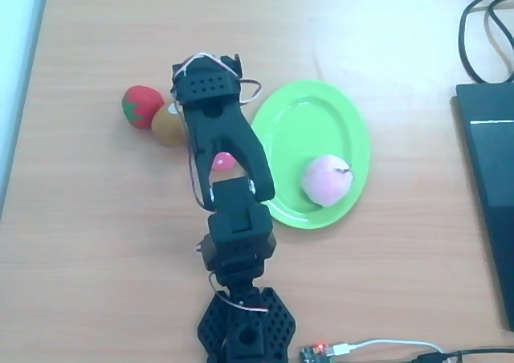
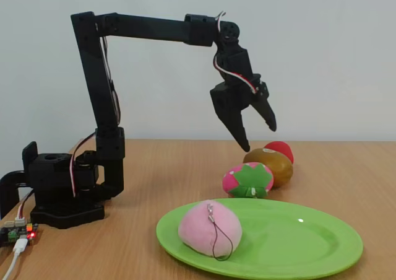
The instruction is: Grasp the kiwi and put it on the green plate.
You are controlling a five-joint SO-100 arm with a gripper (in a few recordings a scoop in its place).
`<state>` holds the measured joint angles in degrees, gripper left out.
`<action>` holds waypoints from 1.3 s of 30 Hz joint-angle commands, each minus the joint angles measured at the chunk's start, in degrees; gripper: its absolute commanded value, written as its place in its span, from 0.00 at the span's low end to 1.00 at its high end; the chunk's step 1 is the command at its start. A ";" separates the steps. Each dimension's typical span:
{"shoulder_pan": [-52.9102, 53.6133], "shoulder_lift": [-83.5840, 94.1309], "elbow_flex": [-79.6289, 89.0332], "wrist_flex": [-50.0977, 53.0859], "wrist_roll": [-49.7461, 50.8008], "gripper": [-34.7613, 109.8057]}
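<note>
Two black fingers [image 2: 243, 133] of the hand [image 2: 260, 137] hang spread apart, empty, above the kiwi [image 2: 270, 165]. It rests on the wooden surface [image 1: 96, 242] between strawberries, beside the green plate [image 2: 309, 243] holding a pink peach [image 2: 209, 228].

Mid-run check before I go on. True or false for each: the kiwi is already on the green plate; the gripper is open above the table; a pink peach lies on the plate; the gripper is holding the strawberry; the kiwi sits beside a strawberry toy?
1. The kiwi is on the green plate. False: it lies on the table behind the plate in the fixed view.
2. The gripper is open, above the table. True: its fingers are spread, with nothing between them.
3. A pink peach lies on the plate. True.
4. The gripper holds the strawberry. False: that toy lies on the table.
5. The kiwi sits beside a strawberry toy. True, in the overhead view.
</note>
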<state>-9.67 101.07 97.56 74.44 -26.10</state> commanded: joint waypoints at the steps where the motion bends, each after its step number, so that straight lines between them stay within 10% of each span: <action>1: -1.32 -0.44 -2.72 1.05 -0.26 0.51; 39: -2.11 -17.58 -12.22 1.23 -1.05 0.51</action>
<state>-11.07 83.14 86.22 74.44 -26.63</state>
